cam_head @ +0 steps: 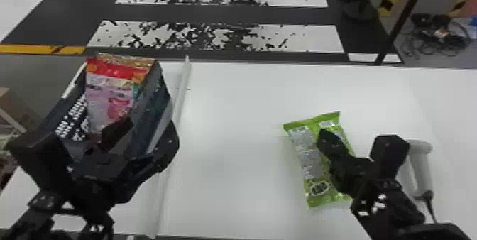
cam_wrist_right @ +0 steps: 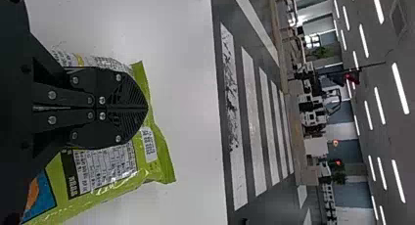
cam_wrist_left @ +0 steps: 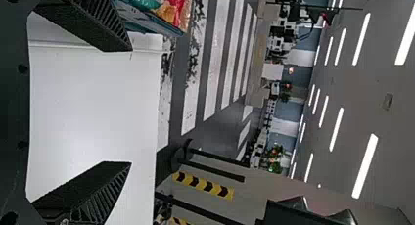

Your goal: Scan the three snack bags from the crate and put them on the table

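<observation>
In the head view, the open-topped crate [cam_head: 156,118] is beyond and to the left of the left gripper [cam_head: 147,132], its sides dark blue, a white-specked pattern within; upright inside are glossy snack bags, the front one [cam_head: 108,102] pink with a red top, a gold edge behind. The left gripper has its flat fingers spread, nothing between them. Well to its right, under the right gripper [cam_head: 330,141], the green bag [cam_head: 310,161] lies on the smooth white table [cam_head: 230,150], shiny, crinkled, with crimped ends and pale printed panels. The right gripper is clenched, fingertips together; whether it pinches film I cannot tell. Just right of it is the pale, rounded scanner [cam_head: 422,168].
</observation>
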Robot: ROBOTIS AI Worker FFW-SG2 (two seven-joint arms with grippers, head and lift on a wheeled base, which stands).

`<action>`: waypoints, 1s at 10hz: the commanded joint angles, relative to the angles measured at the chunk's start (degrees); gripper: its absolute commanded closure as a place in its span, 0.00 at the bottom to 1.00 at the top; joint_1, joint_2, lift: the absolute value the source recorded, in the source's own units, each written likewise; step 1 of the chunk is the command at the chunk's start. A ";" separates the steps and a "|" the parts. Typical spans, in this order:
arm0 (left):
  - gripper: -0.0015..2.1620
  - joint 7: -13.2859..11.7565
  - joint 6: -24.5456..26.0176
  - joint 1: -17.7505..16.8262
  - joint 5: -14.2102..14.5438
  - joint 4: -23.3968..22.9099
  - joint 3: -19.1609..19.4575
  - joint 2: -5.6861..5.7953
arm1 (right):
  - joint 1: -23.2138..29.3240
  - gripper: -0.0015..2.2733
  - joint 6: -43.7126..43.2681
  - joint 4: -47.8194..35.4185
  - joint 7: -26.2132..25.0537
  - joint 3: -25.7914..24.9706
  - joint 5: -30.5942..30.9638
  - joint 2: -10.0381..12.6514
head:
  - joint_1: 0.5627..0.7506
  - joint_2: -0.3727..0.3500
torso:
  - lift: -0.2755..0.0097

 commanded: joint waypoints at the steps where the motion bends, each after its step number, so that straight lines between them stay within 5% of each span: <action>1: 0.02 0.00 -0.14 -0.78 0.41 0.98 -0.11 -0.15 | 0.66 0.99 -0.46 0.41 -0.19 -0.09 -0.42 0.09 | 0.70 0.55 | 0.64; 4: 0.02 -0.18 -1.37 -1.14 0.50 1.86 -0.37 -0.15 | 0.92 0.99 -2.74 3.67 -0.72 0.70 -0.50 2.64 | 0.70 0.55 | 0.64; 10: 0.02 -0.70 -3.66 -1.84 2.16 3.70 -0.37 0.35 | 1.71 0.99 -11.01 8.15 -15.13 -0.27 -1.73 3.96 | 0.70 0.46 | 0.64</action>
